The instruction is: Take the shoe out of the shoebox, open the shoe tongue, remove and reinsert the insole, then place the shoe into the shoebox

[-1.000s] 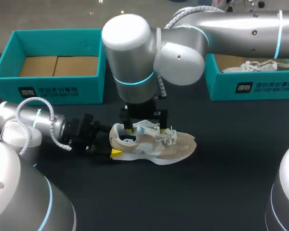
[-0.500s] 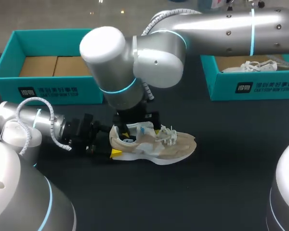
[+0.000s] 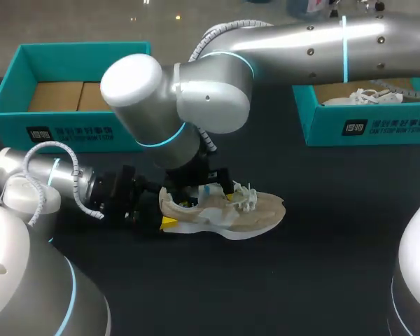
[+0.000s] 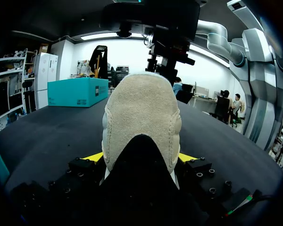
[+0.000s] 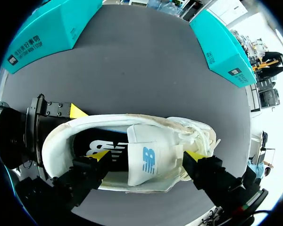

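On black table (image 3: 336, 245), left tool (image 4: 140, 159) clamps shoe (image 3: 255, 213) heel; right tool (image 5: 147, 155) straddles tongue (image 5: 151, 139), wide.

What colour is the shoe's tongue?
The tongue is white with a blue mark; best in right wrist view.

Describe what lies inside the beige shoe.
A dark insole with a white logo shows in the heel opening of the shoe. The white tongue covers everything forward, so the toe interior is hidden.
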`<control>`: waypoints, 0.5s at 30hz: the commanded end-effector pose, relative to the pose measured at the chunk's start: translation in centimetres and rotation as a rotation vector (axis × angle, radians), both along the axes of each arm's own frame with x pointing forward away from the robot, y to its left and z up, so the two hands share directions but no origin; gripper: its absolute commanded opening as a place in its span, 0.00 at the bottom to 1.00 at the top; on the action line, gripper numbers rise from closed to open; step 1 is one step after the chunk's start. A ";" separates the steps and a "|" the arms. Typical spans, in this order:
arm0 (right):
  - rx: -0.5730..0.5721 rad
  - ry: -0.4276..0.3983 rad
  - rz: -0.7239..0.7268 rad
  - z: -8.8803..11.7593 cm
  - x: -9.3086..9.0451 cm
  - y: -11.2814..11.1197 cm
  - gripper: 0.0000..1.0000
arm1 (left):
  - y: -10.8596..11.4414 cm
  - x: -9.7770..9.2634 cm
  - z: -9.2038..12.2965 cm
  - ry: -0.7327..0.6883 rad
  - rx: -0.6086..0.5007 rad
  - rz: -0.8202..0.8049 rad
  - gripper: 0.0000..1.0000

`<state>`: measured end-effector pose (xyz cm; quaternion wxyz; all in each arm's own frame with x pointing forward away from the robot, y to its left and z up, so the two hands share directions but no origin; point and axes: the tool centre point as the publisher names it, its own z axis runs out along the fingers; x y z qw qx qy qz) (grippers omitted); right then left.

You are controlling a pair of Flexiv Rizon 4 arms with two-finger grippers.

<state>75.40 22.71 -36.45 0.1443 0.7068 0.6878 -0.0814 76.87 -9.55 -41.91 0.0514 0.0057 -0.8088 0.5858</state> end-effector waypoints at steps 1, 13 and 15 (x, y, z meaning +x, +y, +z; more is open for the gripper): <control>-0.024 -0.053 -0.141 -0.2 -0.5 0.2 1.00 | 0.0 -0.1 0.0 -0.001 0.002 0.002 0.00; -0.042 -0.023 -0.170 -2.1 -0.1 -0.1 1.00 | 0.0 -0.1 0.0 -0.001 0.002 0.002 0.00; -0.047 -0.017 -0.171 -2.3 0.0 -0.1 1.00 | 0.0 -0.1 0.0 -0.001 0.002 0.002 0.00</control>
